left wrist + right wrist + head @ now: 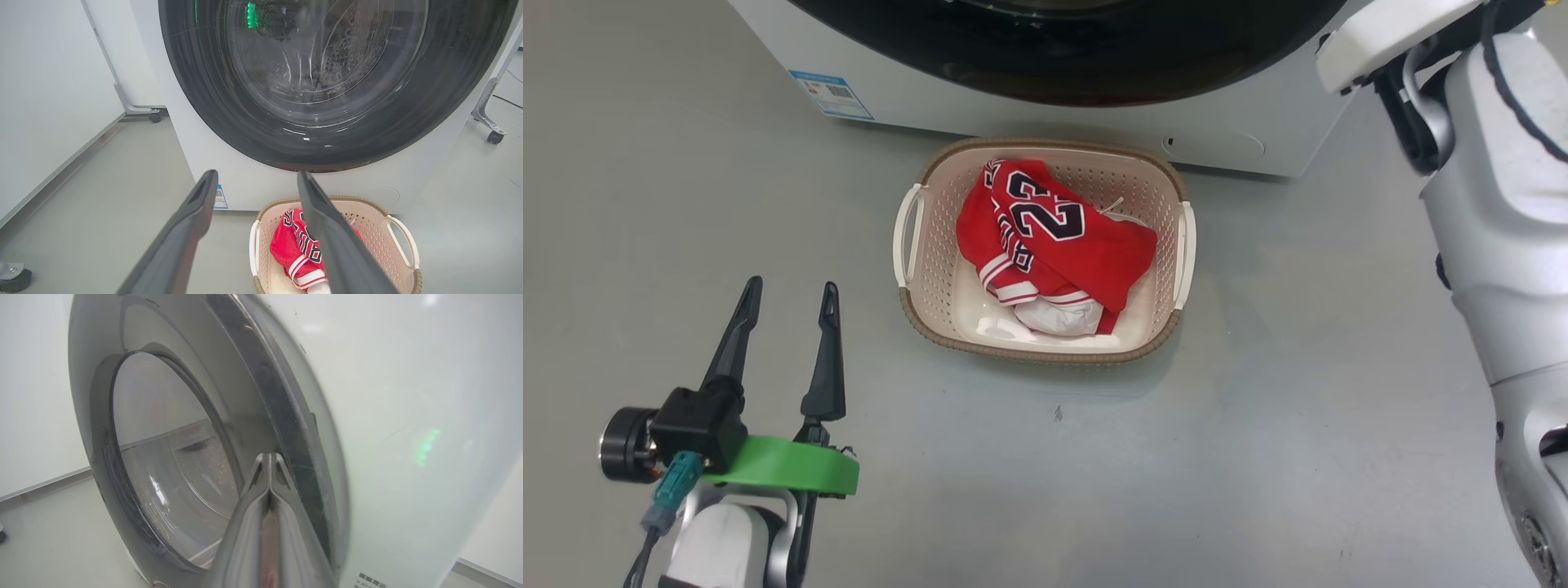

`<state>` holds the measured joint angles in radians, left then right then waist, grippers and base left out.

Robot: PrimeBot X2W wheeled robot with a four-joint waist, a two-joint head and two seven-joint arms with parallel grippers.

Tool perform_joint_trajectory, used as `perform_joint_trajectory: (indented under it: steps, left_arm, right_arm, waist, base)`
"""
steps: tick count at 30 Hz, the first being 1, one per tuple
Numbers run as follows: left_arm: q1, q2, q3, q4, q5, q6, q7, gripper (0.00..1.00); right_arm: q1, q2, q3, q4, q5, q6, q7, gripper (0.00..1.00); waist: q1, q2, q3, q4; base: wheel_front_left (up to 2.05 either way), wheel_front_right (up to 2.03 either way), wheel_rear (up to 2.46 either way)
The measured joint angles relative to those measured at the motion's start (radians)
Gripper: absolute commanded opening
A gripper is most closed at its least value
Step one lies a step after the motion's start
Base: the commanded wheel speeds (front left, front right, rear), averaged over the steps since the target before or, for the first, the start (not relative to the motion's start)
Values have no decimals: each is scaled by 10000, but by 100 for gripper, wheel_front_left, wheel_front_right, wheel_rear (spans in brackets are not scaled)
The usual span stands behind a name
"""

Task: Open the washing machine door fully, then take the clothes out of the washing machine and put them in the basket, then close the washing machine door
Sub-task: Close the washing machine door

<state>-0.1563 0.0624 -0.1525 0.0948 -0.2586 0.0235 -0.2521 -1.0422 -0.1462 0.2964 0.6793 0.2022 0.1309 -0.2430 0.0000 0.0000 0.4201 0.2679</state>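
The white washing machine [1013, 106] stands at the top of the head view, and its black-rimmed door [229, 114] lies flat against its front. On the floor right before it sits the cream basket [915, 302], holding the red clothes [1062, 245] with the number 23 facing up. My left gripper [792, 286] hangs open and empty to the left of the basket, pointing at the machine [245, 188]. In the right wrist view my right gripper [269, 457] is shut with nothing in it, its tips at the edge of the door [171, 457].
My pale right arm [1503, 245] rises along the right side of the head view, beside the machine's corner. A white panel [49, 81] stands left of the machine, and wheeled frame legs [488, 118] stand to its right. Grey floor lies open around the basket.
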Motion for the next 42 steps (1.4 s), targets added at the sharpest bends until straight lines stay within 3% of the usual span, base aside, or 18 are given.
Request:
perform_joint_trajectory:
  steps: [15,23,29,37,40,41,42]
  left_arm:
    - [-293,-142,-59,-31,52,-84,0,100]
    - [-299,-155,136,-6,98,-109,0,100]
    - [-306,-157,221,4,245,-109,0,100]
    - [-308,-150,470,92,370,-109,-2,100]
    - [-307,-142,525,174,403,-109,0,100]
    - [-305,-138,539,205,405,-109,-2,100]
    - [-300,-136,558,221,405,-109,-2,100]
  right_arm:
    - [-626,-155,-150,920,194,117,-104,0]
    - [-678,77,230,1085,293,46,-102,0]
    - [-272,301,481,961,525,-2,-104,0]
    - [967,412,217,-163,731,-2,-104,0]
    - [1593,408,81,-405,821,-2,-104,57]
    - [1804,416,69,-476,834,-2,-104,87]
    - [2015,431,38,-546,878,-2,-104,100]
  waist:
    - [0,0,267,234]
    - [0,0,201,124]
    - [0,0,82,-130]
    - [0,0,-176,-659]
    - [0,0,-319,-818]
    - [0,0,-373,-868]
    - [0,0,-427,-920]
  base:
    - [0,0,0]
    - [0,0,0]
    - [0,0,0]
    - [0,0,0]
    - [0,0,0]
    - [0,0,0]
    - [0,0,0]
